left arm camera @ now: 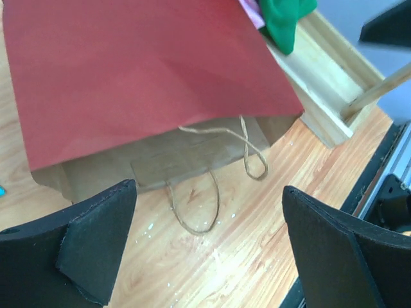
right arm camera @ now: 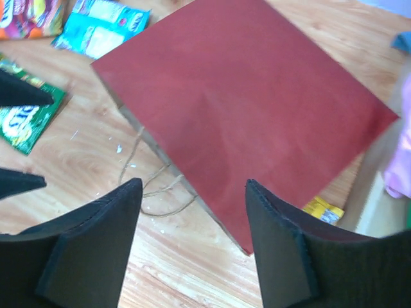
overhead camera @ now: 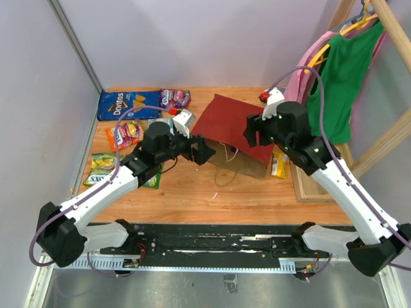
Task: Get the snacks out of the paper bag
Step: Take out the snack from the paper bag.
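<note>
The red paper bag (overhead camera: 228,122) lies flat on the table, with its brown mouth and twisted handles (left arm camera: 215,199) facing the near side. Snacks lie outside it: a blue Doritos bag (overhead camera: 128,104), a purple candy bag (overhead camera: 174,97), an orange packet (overhead camera: 125,135) and green packets (overhead camera: 103,163) to the left, a teal packet (right arm camera: 103,29), and a yellow packet (overhead camera: 279,163) at the bag's right edge. My left gripper (left arm camera: 209,192) stands open just in front of the mouth, over the handles. My right gripper (right arm camera: 192,183) hangs open above the bag's near right corner, holding nothing.
Green and pink clothes (overhead camera: 334,77) hang on a wooden rack at the right, whose base frame (overhead camera: 314,186) lies beside the bag. Purple walls close the left and back. A black rail (overhead camera: 218,244) runs along the near edge.
</note>
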Controlling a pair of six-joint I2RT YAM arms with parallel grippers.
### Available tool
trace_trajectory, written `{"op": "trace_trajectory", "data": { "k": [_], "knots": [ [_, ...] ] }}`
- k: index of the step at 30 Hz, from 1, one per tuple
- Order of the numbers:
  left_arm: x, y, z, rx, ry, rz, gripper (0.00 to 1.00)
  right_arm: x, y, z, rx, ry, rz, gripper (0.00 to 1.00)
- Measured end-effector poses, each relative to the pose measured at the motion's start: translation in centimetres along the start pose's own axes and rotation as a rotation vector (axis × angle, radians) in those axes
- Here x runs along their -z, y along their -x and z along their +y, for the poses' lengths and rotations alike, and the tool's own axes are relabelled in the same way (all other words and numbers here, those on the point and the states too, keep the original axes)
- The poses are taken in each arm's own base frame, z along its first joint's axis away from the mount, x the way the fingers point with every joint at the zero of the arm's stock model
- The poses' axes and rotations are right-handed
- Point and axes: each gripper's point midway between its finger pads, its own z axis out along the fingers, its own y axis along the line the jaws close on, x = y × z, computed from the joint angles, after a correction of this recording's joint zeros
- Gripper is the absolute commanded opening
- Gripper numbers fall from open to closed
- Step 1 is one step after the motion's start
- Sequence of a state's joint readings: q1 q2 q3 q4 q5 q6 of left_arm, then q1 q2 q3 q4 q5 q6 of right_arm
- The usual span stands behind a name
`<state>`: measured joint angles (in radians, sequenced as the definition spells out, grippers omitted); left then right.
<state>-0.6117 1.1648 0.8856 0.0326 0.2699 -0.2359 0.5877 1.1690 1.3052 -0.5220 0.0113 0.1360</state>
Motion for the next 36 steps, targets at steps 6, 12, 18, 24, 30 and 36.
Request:
{"op": "trace_trajectory", "data": {
  "k": [6, 12, 18, 24, 30, 36],
  "knots": [
    [0.2, -3.1, -2.7, -0.136, 0.043, 0.085, 1.0, 1.8, 0.1, -2.6, -0.07, -0.089, -0.072, 0.74],
    [0.5, -3.5, -3.8, -0.179, 0.068, 0.119, 0.99, 1.6, -0.5, -2.5, -0.088, -0.088, -0.068, 0.74],
    [-1.8, -3.2, -5.2, -0.148, 0.008, 0.16, 0.84, 1.5, -1.2, -2.5, -0.095, -0.087, -0.056, 0.74],
    [-4.8, -6.5, -5.6, -0.106, -0.043, 0.281, 0.67, 2.1, -1.3, -2.5, -0.096, -0.085, -0.073, 0.74],
    [-6.6, -7.9, -6.2, -0.067, -0.076, 0.347, 0.02, 3.0, -1.5, -2.6, -0.094, -0.089, -0.094, 0.72],
    [-8.1, -5.4, -7.6, -0.039, -0.109, 0.313, 0.01, 3.2, -3.3, -3.3, -0.096, -0.126, -0.085, 0.69]
  ]
}}
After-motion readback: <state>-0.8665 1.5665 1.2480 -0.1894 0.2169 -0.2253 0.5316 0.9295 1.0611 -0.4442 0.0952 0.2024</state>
